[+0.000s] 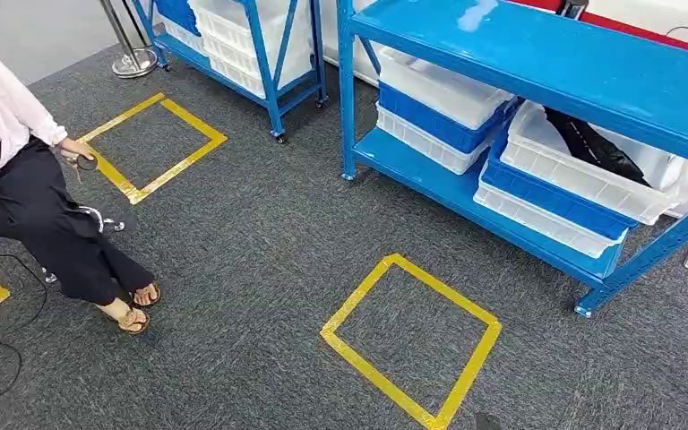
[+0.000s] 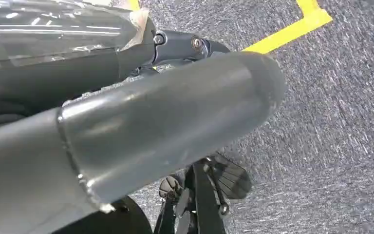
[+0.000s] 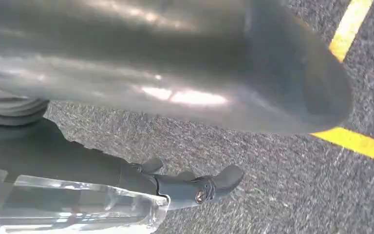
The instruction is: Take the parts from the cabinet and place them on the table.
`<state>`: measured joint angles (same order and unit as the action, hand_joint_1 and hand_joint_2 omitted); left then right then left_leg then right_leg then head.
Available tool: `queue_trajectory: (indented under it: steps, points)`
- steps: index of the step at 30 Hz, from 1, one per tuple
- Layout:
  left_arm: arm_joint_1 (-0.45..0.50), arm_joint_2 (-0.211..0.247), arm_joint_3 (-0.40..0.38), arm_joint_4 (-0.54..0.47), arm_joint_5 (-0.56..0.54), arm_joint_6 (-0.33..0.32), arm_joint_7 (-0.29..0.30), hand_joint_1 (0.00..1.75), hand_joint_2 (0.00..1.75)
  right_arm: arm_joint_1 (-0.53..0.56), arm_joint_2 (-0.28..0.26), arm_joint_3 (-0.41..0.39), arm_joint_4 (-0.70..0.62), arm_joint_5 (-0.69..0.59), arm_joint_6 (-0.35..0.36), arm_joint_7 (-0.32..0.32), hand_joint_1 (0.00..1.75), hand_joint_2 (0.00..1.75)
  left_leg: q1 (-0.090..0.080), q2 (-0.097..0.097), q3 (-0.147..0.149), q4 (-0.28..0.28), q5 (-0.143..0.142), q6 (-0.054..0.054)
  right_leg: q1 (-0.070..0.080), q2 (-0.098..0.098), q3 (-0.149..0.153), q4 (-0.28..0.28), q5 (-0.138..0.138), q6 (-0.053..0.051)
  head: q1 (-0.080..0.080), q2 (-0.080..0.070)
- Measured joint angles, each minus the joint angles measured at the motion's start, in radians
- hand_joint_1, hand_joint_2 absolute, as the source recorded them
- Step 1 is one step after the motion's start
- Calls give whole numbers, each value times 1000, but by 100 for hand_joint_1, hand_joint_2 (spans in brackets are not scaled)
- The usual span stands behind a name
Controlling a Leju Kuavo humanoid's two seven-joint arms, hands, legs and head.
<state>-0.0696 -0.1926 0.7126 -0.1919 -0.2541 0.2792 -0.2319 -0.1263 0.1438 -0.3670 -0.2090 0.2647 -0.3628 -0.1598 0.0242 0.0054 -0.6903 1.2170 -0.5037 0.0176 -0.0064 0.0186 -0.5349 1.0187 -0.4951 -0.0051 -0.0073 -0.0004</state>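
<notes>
I am standing on the grey carpet and looking down. My left hand is hanging over the carpet. Its thick grey thumb and its darker fingers are sticking out straight with a gap between them, and they are holding nothing. A bit of yellow tape is showing on the floor past them. My right hand is hanging over the carpet too. Its fingers are reaching out apart from the thumb, and nothing is sitting in them.

The blue cabinet is standing at my 1 o'clock. White and blue bins are sitting on its low shelf. A black part is lying in the white bin at 2 o'clock, on top of a blue bin. It is well apart from both my hands. I cannot tell what kind of part it is.

A yellow tape square is lying on the floor at 12 o'clock, just in front of the cabinet. A second yellow square is lying at 10 o'clock. Another blue rack with white bins is standing at 11 o'clock. A person is sitting at 9 o'clock and holding a small dark thing in one hand.
</notes>
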Motion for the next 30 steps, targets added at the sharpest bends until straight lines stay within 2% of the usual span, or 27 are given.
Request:
queue_trajectory:
  steps: [1,2,3,4,6,7,8,9,11,12,13,14,15,17,18,19,20,22,24,25,26,27,28,29,30]
  points:
    - [-1,0,0,0,0,0,0,0,0,-1,0,0,0,0,0,0,0,0,-7,-4,37,-89,50,16,3,2,6,-1,-3,-3,0,0]
    - [-1,3,0,0,0,0,0,0,0,-1,4,0,0,0,0,0,0,0,-19,-13,68,-164,74,38,-2,4,7,-2,-6,-3,1,0]
    - [-2,8,0,0,0,0,0,0,0,-1,8,0,0,0,0,0,0,0,-23,-5,75,-170,59,46,10,4,6,-2,-9,2,8,0]
    - [-3,4,-1,0,0,1,0,0,0,-1,6,0,0,0,0,-1,0,0,-30,-1,76,-178,58,45,1,5,3,-2,-11,6,2,0]
    - [-2,3,-1,0,-2,2,2,0,0,1,10,-1,0,-1,0,-1,0,0,-35,-3,77,-184,56,47,-2,3,4,-11,-13,16,-3,0]
    - [-2,3,-1,0,-3,3,2,0,0,0,10,-1,0,-1,0,-1,0,0,-33,-3,84,-194,57,47,2,3,7,-17,-13,20,-3,0]
    - [-1,2,-1,0,-5,4,3,0,0,1,8,-1,-1,-1,0,-2,0,0,-19,-3,101,-217,67,43,14,1,8,-13,-17,23,-2,0]
    - [0,0,-1,0,-5,5,3,0,0,0,6,-2,-1,-2,-1,-3,0,0,-23,0,114,-229,68,39,5,-5,10,5,-24,24,-1,0]
    - [-3,0,-1,0,-6,-2,4,0,0,-3,4,-3,-1,-1,-1,-3,0,0,-21,2,124,-238,66,43,4,-6,-67,143,-83,18,4,0]
    - [-3,-1,-1,0,-6,-3,5,0,0,-2,1,-5,-1,-2,-1,-3,0,0,-22,2,128,-238,62,45,2,-6,-113,218,-109,18,3,0]
    - [-3,-1,-1,0,-6,-4,7,0,0,2,0,-6,-1,-2,-1,-3,0,0,-22,2,131,-237,58,44,1,-6,-153,281,-124,24,3,0]
    - [-2,-1,-1,0,-6,-5,9,0,0,5,0,-8,-1,-2,-1,-3,0,0,-21,2,136,-237,53,43,-3,-7,-170,294,-113,34,4,0]
    - [0,-1,-1,0,-6,-7,11,0,0,6,-1,-8,-1,-2,-1,-3,0,0,-20,2,144,-236,47,39,-8,-8,-158,251,-79,48,3,0]
    - [0,-1,-1,0,-6,-11,13,0,0,5,-4,-9,-1,-3,-1,-3,0,0,-17,1,163,-234,32,29,-18,-17,-83,77,13,75,4,0]
    - [0,0,-1,0,-6,-11,13,0,0,5,-3,-10,-1,-4,-1,-3,0,0,-18,1,167,-231,23,21,-24,-27,-49,-8,50,81,5,0]
    - [-1,1,-1,0,-6,-11,14,0,0,4,-3,-11,-1,-5,0,-3,0,0,-26,2,170,-226,13,12,-14,-29,-40,-15,47,68,8,0]
    - [-2,1,-1,0,-7,-11,14,0,0,5,-3,-12,-1,-7,0,-3,0,0,-25,2,171,-225,10,8,-13,-23,-38,-17,47,50,5,0]
    - [-2,2,-2,0,-8,-11,14,0,0,5,-3,-15,-1,-8,0,-3,0,0,-22,4,174,-227,8,4,-12,-21,-38,-15,41,39,4,0]
    - [-3,2,-2,0,-8,-11,14,0,0,5,-3,-18,-1,-8,0,-3,0,0,-13,2,173,-209,-9,-11,-20,-16,-29,-20,39,20,4,0]
    - [-4,2,-2,0,-8,-11,14,0,0,5,-3,-18,-1,-7,0,-3,0,0,-13,2,151,-162,-32,-14,-20,-16,-23,-20,34,8,0,0]
    - [-4,2,-3,0,-8,-11,14,0,0,4,-3,-19,-1,-6,0,-3,0,0,-12,2,111,-89,-65,-18,-20,-17,-19,-20,30,2,-1,0]
    - [-3,2,-3,0,-8,-11,14,0,0,3,-2,-19,-1,-6,0,-3,0,0,-11,1,62,-3,-100,-22,-18,-17,-16,-20,26,-3,-1,0]
    - [-2,2,-3,0,-8,-11,14,0,0,4,-2,-19,-1,-6,0,-3,0,0,-11,2,9,78,-123,-24,-16,-16,-12,-20,22,-7,-2,0]
    - [-1,2,-3,0,-8,-11,14,0,0,5,-2,-19,-1,-6,0,-3,0,0,-11,2,-23,111,-116,-24,-16,-15,-7,-20,18,-7,-1,0]
    - [0,3,-3,0,-8,-11,14,0,0,6,-2,-19,-1,-7,0,-3,0,0,-11,2,-26,90,-81,-21,-16,-11,0,-20,13,-5,-2,0]
